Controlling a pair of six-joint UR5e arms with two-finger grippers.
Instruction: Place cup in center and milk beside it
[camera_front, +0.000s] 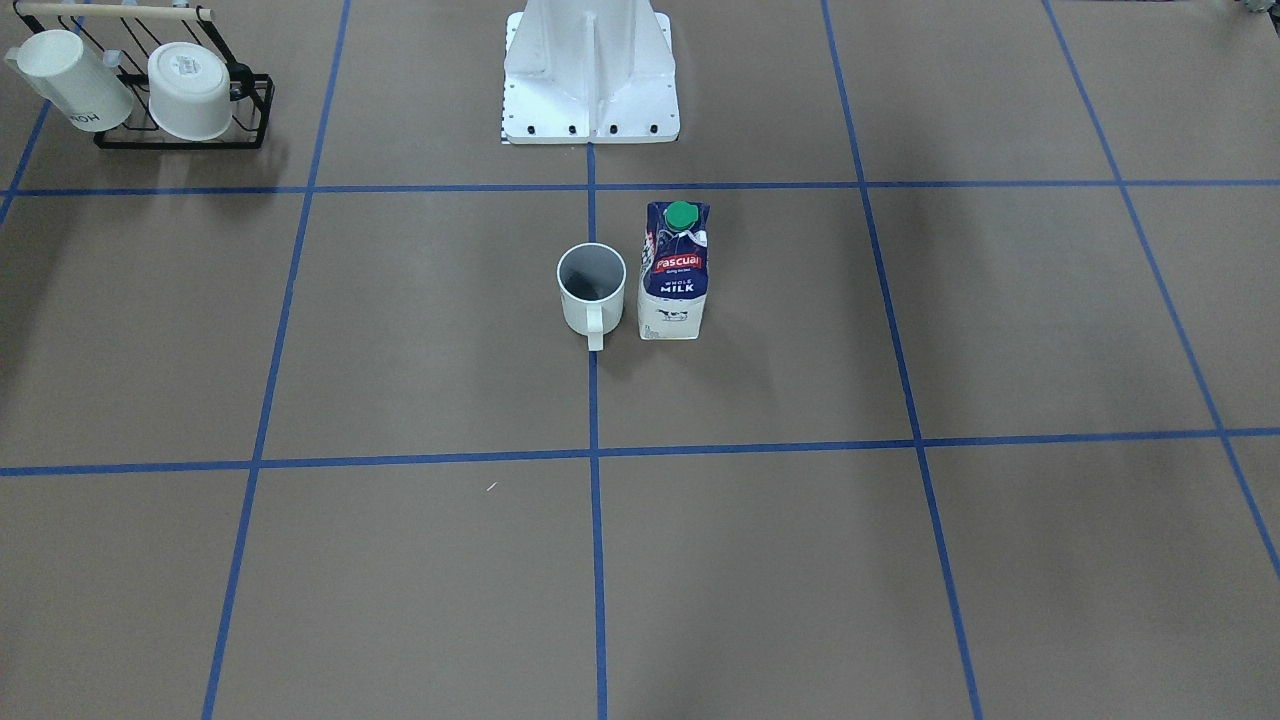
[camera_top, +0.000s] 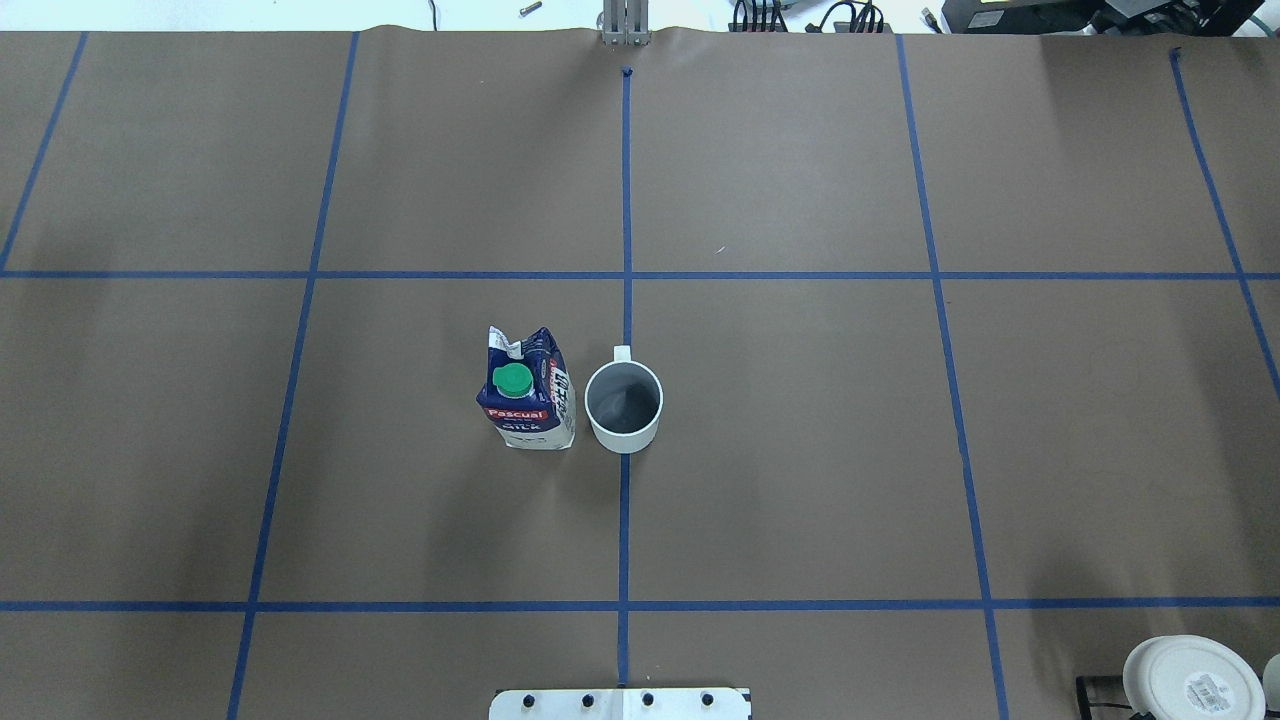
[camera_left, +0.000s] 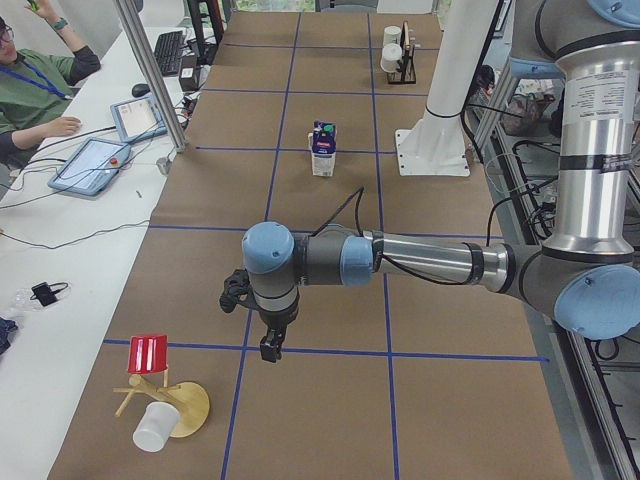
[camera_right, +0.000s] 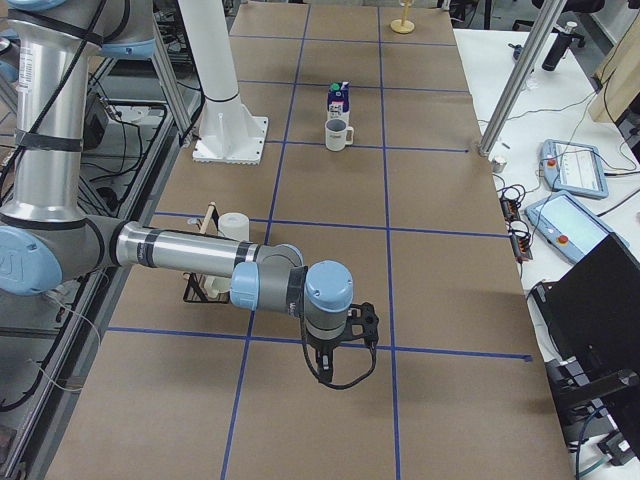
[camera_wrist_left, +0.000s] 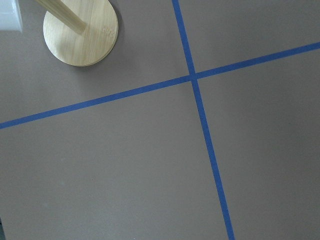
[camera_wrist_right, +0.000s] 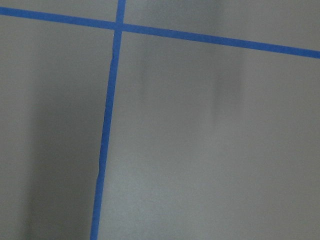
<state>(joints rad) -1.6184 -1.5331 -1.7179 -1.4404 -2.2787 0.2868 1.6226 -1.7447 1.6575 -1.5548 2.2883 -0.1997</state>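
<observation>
The cup (camera_front: 592, 290) stood upright in the center (camera_front: 520, 380), right on the tape line (camera_front: 594, 400) running out from the robot base (camera_front: 590, 75), its handle pointing away from the robot. The milk (camera_front: 675, 272) stood upright just beside it on the robot's left, with a narrow gap between the two and its green cap on top. Both arms were well apart from them, toward opposite ends of the table. The left gripper (camera_left: 270, 348) pointed down over a tape crossing, near a wooden stand (camera_left: 185, 405) carrying a red cup (camera_left: 149, 353) and a white one (camera_left: 152, 428); its wrist view showed only the stand's round foot and a peg, part of the white cup, and tape. The right gripper (camera_right: 322, 372) hung over the table close to a black rack (camera_front: 185, 135) holding two white cups. Each gripper showed only in a side view, so I cannot tell how wide either stood, but both held nothing. An operator (camera_left: 30, 85) sat at the side bench.
</observation>
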